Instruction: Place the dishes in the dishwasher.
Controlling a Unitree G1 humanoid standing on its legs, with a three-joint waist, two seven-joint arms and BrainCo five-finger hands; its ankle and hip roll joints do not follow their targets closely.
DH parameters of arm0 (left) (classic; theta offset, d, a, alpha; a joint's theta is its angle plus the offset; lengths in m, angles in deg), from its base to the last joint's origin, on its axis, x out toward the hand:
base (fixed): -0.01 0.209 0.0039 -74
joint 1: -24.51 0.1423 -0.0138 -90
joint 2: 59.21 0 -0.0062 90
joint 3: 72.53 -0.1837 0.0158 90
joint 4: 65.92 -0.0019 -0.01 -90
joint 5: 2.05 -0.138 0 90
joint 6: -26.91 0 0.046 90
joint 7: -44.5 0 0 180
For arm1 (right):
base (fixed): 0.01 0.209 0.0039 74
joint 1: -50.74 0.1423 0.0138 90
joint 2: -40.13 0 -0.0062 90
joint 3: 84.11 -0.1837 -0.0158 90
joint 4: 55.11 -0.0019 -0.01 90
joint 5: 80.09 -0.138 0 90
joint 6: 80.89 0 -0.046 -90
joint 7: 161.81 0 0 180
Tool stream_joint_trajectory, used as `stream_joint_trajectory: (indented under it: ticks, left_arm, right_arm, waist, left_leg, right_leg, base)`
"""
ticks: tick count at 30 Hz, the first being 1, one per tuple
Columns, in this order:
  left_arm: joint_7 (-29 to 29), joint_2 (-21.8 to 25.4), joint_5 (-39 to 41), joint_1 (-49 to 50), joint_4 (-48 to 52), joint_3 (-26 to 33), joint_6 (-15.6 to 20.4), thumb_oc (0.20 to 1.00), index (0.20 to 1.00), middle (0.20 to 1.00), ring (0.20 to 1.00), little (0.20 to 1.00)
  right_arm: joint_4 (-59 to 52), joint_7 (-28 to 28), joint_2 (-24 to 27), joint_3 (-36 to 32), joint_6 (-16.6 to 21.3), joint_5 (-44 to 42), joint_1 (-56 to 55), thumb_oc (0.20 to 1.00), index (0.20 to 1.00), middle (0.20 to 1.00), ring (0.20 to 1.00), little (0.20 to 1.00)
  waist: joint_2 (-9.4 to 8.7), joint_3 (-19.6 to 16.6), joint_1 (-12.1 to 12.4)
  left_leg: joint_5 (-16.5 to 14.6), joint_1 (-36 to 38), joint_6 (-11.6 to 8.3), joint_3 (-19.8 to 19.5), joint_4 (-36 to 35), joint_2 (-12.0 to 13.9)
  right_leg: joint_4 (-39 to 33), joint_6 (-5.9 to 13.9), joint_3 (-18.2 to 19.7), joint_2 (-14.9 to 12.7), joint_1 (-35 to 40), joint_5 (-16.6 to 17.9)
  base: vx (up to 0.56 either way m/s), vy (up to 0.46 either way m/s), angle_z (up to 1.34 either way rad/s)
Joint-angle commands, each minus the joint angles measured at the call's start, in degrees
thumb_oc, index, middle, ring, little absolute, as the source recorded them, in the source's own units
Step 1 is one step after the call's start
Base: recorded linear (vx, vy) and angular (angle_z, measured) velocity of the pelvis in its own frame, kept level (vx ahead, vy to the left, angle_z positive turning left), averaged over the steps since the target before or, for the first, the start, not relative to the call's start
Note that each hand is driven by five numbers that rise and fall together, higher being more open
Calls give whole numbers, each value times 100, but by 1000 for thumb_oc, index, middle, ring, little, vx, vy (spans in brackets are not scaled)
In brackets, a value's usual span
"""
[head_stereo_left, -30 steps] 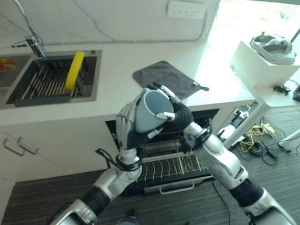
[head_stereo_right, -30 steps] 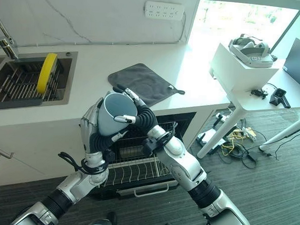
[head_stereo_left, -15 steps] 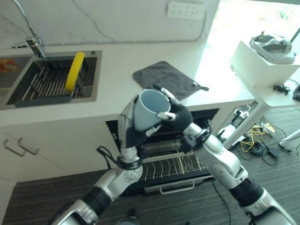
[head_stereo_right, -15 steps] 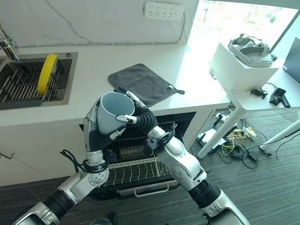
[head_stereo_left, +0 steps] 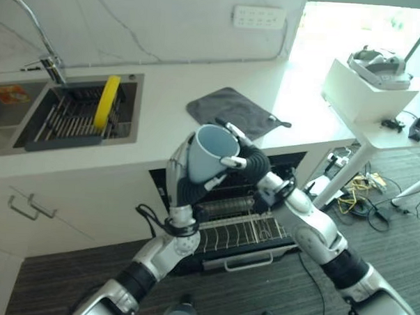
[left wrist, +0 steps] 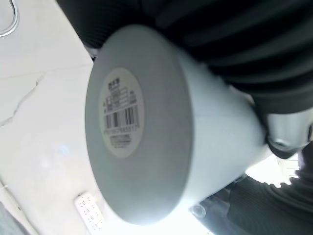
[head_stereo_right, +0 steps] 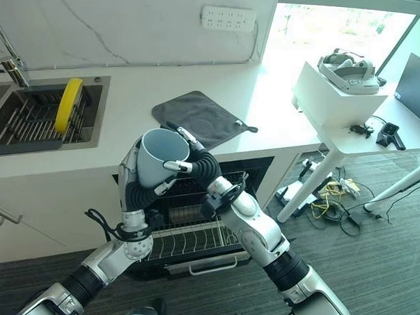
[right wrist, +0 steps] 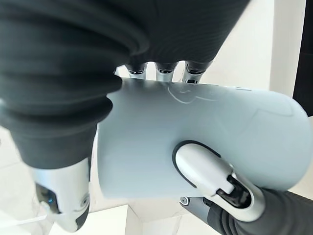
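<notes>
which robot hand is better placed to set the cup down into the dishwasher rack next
Probably the right robot hand: its fingers and thumb curl round the pale blue cup near the rim, above the open dishwasher rack. The left robot hand lies against the cup's left side, its grip unclear.

The left hand (head_stereo_right: 131,175) sits against the left of the pale blue cup (head_stereo_right: 160,159), so most of its palm and fingers are covered. The right hand (head_stereo_left: 245,157) has its fingers partly lost over the cup's far rim. The dishwasher rack (head_stereo_left: 238,232), lower centre, is crossed by both forearms, and its contents cannot be made out. The sink (head_stereo_left: 30,132) is cut off at the left edge. In the left wrist view, the print on the cup's base label (left wrist: 121,111) is too small to read.
</notes>
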Motion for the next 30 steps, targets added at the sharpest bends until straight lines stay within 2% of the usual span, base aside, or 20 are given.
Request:
stream_joint_trajectory:
  ticks: [1,15,20,30]
  left_arm:
    - [89,-71,130,-564,124,-140,144,200,200,200,200,200]
    - [533,-53,545,-569,318,-96,189,200,200,200,200,200]
    - [523,-42,454,-575,500,-108,189,200,200,200,200,200]
    - [256,-26,355,-599,707,-103,-63,200,200,200,200,200]
  right_arm:
    - [-152,-235,-347,139,213,104,112,1000,1000,1000,1000,1000]
    - [-181,-28,-323,107,365,590,93,1000,1000,1000,1000,1000]
    - [-134,132,-307,104,444,926,46,1000,1000,1000,1000,1000]
    - [-40,654,-288,57,678,1340,6,1000,1000,1000,1000,1000]
  waist:
    - [-68,-40,161]
    - [-48,2,163]
    - [-25,14,150]
    - [-10,32,116]
  left_leg:
    - [-1316,267,111,-136,905,46]
    - [-1322,262,117,-146,944,49]
    - [-1331,271,123,-162,946,31]
    - [-1355,274,125,-156,970,23]
  right_leg:
    - [550,120,392,-261,-439,-310]
    - [609,122,358,-281,-459,-323]
    - [625,116,370,-281,-469,-332]
    - [651,124,392,-288,-496,-336]
  base:
    - [0,0,0]
    - [0,0,0]
    - [0,0,0]
    - [0,0,0]
